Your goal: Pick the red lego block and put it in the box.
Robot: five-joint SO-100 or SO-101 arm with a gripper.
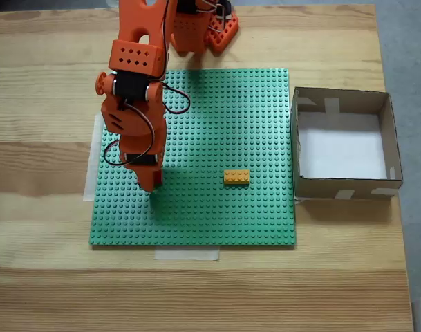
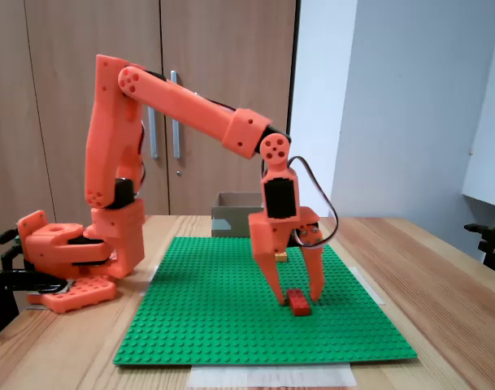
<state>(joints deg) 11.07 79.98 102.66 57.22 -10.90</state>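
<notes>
Red lego block: flat on green baseplate, between the fingertips.
Gripper: jaws spread, straddling the block, not clamped.
Box: beside baseplate edge.

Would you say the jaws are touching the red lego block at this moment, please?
Cannot tell. In a fixed view the open gripper straddles the red lego block on the green baseplate, the jaws close beside it, but no clear gap or contact shows.

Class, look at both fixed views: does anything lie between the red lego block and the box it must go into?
The orange-yellow brick sits on the green baseplate roughly between the arm's spot and the box. The red lego block lies between the open fingers of the gripper. A lifted carry should clear that low brick.
</notes>
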